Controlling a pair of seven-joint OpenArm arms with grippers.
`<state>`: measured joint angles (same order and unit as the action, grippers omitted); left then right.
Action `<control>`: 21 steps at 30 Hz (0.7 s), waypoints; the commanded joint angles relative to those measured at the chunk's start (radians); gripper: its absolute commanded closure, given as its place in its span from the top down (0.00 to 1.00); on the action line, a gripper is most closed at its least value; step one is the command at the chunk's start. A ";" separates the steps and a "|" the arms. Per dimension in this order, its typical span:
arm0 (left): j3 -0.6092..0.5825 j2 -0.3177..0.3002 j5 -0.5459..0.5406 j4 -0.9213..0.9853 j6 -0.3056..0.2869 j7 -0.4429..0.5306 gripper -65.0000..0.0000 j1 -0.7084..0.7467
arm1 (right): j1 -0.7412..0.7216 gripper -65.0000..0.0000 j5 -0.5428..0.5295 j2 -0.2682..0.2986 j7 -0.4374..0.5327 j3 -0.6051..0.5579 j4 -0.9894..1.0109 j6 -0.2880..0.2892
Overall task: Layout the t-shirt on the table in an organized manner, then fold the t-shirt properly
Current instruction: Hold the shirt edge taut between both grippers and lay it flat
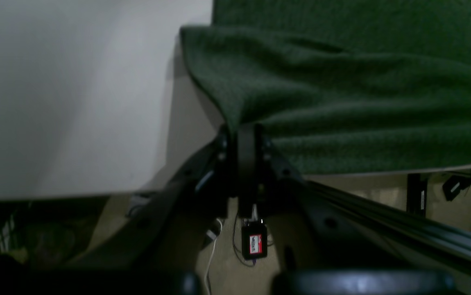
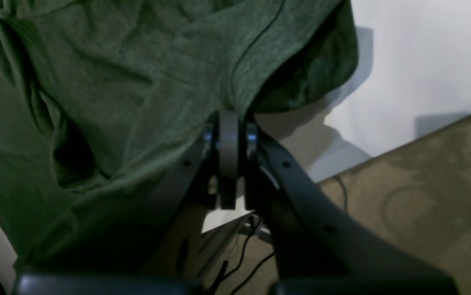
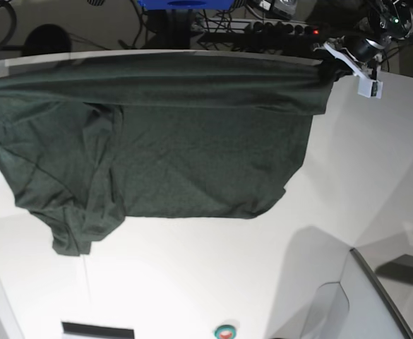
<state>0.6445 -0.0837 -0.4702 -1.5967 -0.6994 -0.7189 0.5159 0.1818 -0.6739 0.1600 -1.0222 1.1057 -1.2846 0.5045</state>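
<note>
The plain dark green, short-sleeved t-shirt [image 3: 171,148] of thin soft fabric is stretched wide across the far part of the large smooth white tabletop [image 3: 213,275], its top edge pulled taut along the table's curved far rim. From that edge the cloth spreads down toward the near side. On the left it bunches into a crumpled sleeve and a hanging fold; on the right its lower edge ends in a fairly even line.

The left gripper [image 1: 247,130] sits at the far right corner of the shirt in the base view. Its dark jaws are pressed together, pinching a corner of the green fabric, which drapes away from them over the table edge. The right gripper [image 2: 229,123] is at the far left corner, its jaws likewise clamped tight on a gathered bit of cloth beside a seam line.

Beyond the far rim lie dark cables [image 3: 262,25] and a blue object [image 3: 181,6]. A thin dark seam [image 3: 87,279] runs down the table's near left part.
</note>
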 commanded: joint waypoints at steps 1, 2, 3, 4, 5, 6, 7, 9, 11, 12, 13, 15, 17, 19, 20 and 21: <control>0.005 -0.009 -0.009 -0.014 0.001 0.018 0.00 0.007 | 0.003 0.01 -0.014 0.020 0.035 0.006 0.000 -0.008; 0.005 -0.009 -0.009 -0.014 0.001 0.018 0.00 0.007 | 0.011 0.01 -0.014 0.020 0.055 0.006 0.016 -0.008; 0.005 -0.009 -0.002 -0.014 0.001 0.018 0.00 0.008 | 0.017 0.01 -0.014 0.020 0.073 0.006 0.029 -0.008; 0.005 -0.006 0.024 -0.014 0.001 0.018 0.00 0.008 | 0.022 0.01 -0.014 0.020 0.090 0.006 0.038 -0.008; 0.005 -0.004 0.051 -0.014 0.001 0.018 0.00 0.007 | 0.022 0.01 -0.014 0.020 0.098 0.006 0.041 -0.008; 0.005 -0.001 0.086 -0.014 0.001 0.018 0.00 0.005 | 0.025 0.01 -0.014 0.019 0.102 0.006 0.041 -0.008; 0.005 0.006 0.113 -0.014 0.001 0.020 0.00 0.002 | 0.029 0.01 -0.014 0.019 0.102 0.006 0.041 -0.008; 0.005 0.025 0.161 -0.014 0.001 0.020 0.00 -0.003 | 0.034 0.01 -0.014 0.019 0.104 0.006 0.041 -0.008; 0.005 0.032 0.181 -0.014 0.001 0.020 0.00 -0.003 | 0.035 0.02 -0.014 0.019 0.104 0.006 0.041 -0.008; 0.005 0.034 0.189 -0.014 0.001 0.020 0.00 -0.004 | 0.035 0.02 -0.014 0.019 0.104 0.006 0.041 -0.008; 0.005 0.034 0.189 -0.014 0.001 0.020 0.00 -0.004 | 0.035 0.03 -0.014 0.017 0.104 0.006 0.041 -0.008; 0.005 0.035 0.189 -0.014 0.001 0.020 0.00 -0.004 | 0.035 0.06 -0.014 0.000 0.104 0.006 0.043 -0.010; 0.005 0.035 0.189 -0.015 0.001 0.020 0.00 -0.003 | 0.035 0.18 -0.014 -0.007 0.104 0.006 0.041 -0.010; 0.005 0.035 0.189 -0.015 0.001 0.020 0.00 0.000 | 0.035 0.31 -0.014 -0.010 0.104 0.006 0.041 -0.010; 0.005 0.035 0.189 -0.015 0.001 0.020 0.00 0.003 | 0.035 0.37 -0.016 -0.013 0.104 0.006 0.041 -0.010; 0.005 0.035 0.189 -0.015 0.001 0.020 0.00 0.005 | 0.035 0.42 -0.016 -0.024 0.104 0.007 0.038 -0.010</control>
<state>0.6445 -0.0395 -0.2760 -1.5967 -0.6968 -0.7151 0.5121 0.2146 -0.6735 0.1253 -0.9283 1.1072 -1.2293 0.4999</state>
